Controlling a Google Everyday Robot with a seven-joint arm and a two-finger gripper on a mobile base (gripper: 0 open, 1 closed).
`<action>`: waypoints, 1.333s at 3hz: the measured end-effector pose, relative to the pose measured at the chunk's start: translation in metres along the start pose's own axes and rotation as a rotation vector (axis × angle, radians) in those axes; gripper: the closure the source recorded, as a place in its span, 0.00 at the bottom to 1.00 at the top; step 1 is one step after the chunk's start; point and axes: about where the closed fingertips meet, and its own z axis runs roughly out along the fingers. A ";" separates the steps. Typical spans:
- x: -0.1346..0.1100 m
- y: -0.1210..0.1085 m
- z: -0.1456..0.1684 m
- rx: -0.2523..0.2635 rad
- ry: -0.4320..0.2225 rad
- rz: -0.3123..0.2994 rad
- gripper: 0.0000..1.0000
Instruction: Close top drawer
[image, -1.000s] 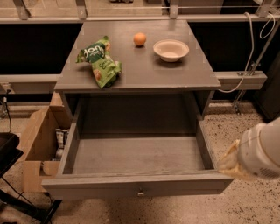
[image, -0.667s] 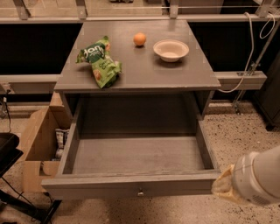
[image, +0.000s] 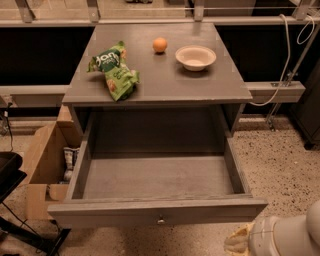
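**A:** What is sitting in the middle of the view?

**B:** A grey wooden table (image: 165, 85) is filling the centre, seen from above and in front. Its top drawer (image: 125, 214) is standing pulled far out toward the camera. The drawer's grey inside bottom is showing, and a small round metal knob (image: 161, 220) is sitting at the centre of its flat front.

**A:** What is lying on top?

**B:** A crumpled green snack bag (image: 115, 70) is lying toward the left. An orange (image: 160, 45) is resting near the back, and a pale bowl (image: 195, 57) is standing upright just to its right. None of the three is touching another.

**A:** Where is the robot?

**B:** Its white arm (image: 287, 237) is reaching in at the bottom right corner. The yellowish claw (image: 239, 243) is hanging at the arm's left end, just below the drawer front's right corner. The claw is shut, but I cannot tell whether it is holding anything, and it is not touching the drawer.

**A:** Anything around the table?

**B:** An open cardboard box (image: 42, 160) is sitting on the speckled floor (image: 280, 165) to the left, and a pale cable (image: 286, 55) is hanging at the right.
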 end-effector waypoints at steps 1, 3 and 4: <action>-0.009 -0.009 0.035 -0.005 -0.089 -0.011 1.00; -0.038 -0.065 0.077 0.011 -0.179 -0.022 1.00; -0.039 -0.066 0.079 0.011 -0.185 -0.020 1.00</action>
